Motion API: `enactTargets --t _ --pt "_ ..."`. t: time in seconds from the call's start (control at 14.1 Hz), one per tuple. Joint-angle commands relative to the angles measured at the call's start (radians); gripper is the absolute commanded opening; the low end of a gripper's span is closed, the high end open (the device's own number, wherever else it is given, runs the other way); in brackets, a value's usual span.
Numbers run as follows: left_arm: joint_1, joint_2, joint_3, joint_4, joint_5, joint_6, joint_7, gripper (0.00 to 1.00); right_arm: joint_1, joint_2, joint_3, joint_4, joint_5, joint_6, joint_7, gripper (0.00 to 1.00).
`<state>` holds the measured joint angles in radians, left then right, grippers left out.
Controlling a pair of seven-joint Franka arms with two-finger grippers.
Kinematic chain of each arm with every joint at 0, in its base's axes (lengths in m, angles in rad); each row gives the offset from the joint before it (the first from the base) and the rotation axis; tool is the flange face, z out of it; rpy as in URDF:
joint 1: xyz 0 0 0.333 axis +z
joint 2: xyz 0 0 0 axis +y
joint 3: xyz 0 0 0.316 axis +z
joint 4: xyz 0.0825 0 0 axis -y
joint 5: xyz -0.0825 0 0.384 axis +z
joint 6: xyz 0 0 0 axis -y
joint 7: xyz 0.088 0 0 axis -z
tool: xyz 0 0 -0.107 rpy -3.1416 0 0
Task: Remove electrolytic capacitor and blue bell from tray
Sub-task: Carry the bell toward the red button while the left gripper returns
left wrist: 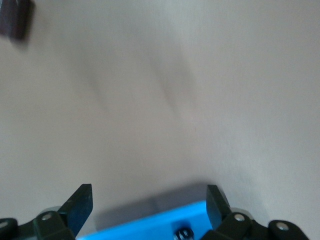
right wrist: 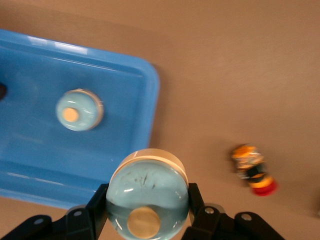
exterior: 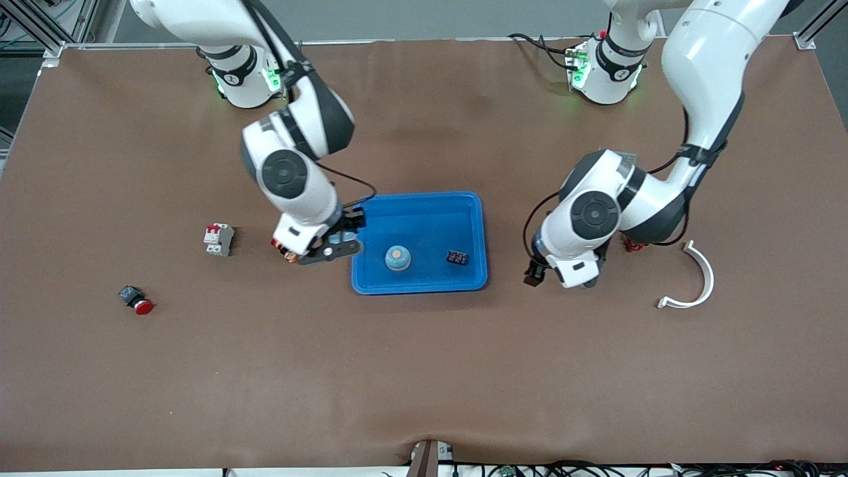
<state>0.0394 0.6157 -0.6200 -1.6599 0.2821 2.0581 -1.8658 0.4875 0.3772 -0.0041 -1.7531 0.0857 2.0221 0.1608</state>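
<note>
Starting at the right arm's end of the table, you have a red push button (exterior: 137,302) lying nearest the front camera, and a white circuit breaker (exterior: 218,239) farther from that camera, well apart from it. Next comes a small orange and red part (exterior: 285,251) (right wrist: 253,171) on the mat, just beside the right gripper (exterior: 333,244) (right wrist: 148,210). Your right gripper hangs over the tray's rim at the right arm's end; its jaws are spread about as wide as a pale blue domed bell (right wrist: 148,194) and are clamped on that bell's sides, tan button facing the wrist camera. The blue tray (exterior: 424,202) (right wrist: 145,85) sits mid-table. Inside it a second bell (exterior: 397,258) (right wrist: 79,110) stands upright, and the capacitor (exterior: 457,258), a small dark block, lies beside it toward the left arm's end, the two apart. Your left gripper (exterior: 538,274) (left wrist: 148,206) hangs over bare mat just beside the tray's rim (left wrist: 150,225) at the left arm's end; its jaws stand wide apart with nothing between them. A tiny red item (exterior: 633,246) shows under the left arm; you cannot tell what it is. Last, a white curved strip (exterior: 702,281) lies on the mat toward the left arm's end.
</note>
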Motion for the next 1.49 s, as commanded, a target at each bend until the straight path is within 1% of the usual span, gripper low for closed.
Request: enactTargets --t 0.0,0.28,0.35,0.43,0.5,0.57,0.78,0.85,0.99,1.14,1.28,1.42 --pt "-0.073 0.059 0.003 0.078 0.003 -0.009 -0.097 1.0 -0.105 -0.046 0.015 -0.011 -0.006 -0.049 -0.197 0.54" --pt "-0.148 0.088 0.011 0.092 0.009 0.058 -0.188 0.99 -0.234 -0.066 0.013 -0.02 -0.01 -0.072 -0.444 0.54" --pt "-0.162 0.096 0.019 0.094 0.009 0.088 -0.211 0.94 -0.269 -0.066 0.013 -0.02 -0.01 -0.075 -0.499 0.54" --pt "-0.168 0.102 0.022 0.095 0.009 0.109 -0.229 0.85 -0.299 -0.066 0.013 -0.02 -0.01 -0.075 -0.551 0.54" --pt "-0.183 0.117 0.023 0.098 0.011 0.126 -0.249 0.8 -0.332 -0.063 0.013 -0.022 -0.01 -0.075 -0.604 0.54" --pt "-0.2 0.125 0.034 0.098 0.011 0.146 -0.271 0.79 -0.366 -0.058 0.013 -0.02 -0.01 -0.075 -0.656 0.54" --pt "-0.298 0.154 0.127 0.123 0.006 0.197 -0.324 0.76 -0.452 -0.054 0.013 -0.023 -0.012 -0.063 -0.798 0.54" --pt "-0.323 0.173 0.144 0.146 0.005 0.197 -0.337 0.74 -0.464 -0.054 0.012 -0.029 -0.021 -0.056 -0.825 0.54" --pt "-0.349 0.211 0.152 0.187 0.008 0.197 -0.36 0.72 -0.483 -0.054 0.013 -0.064 -0.067 -0.02 -0.831 0.54" --pt "-0.357 0.229 0.155 0.195 0.011 0.198 -0.362 0.65 -0.504 -0.055 0.013 -0.077 -0.08 -0.005 -0.862 0.54" --pt "-0.365 0.242 0.158 0.193 0.012 0.198 -0.362 0.64 -0.541 -0.055 0.013 -0.078 -0.083 0.004 -0.921 0.54" --pt "-0.389 0.246 0.189 0.193 0.011 0.201 -0.365 0.63 -0.581 -0.054 0.013 -0.107 -0.083 0.047 -0.993 0.54"
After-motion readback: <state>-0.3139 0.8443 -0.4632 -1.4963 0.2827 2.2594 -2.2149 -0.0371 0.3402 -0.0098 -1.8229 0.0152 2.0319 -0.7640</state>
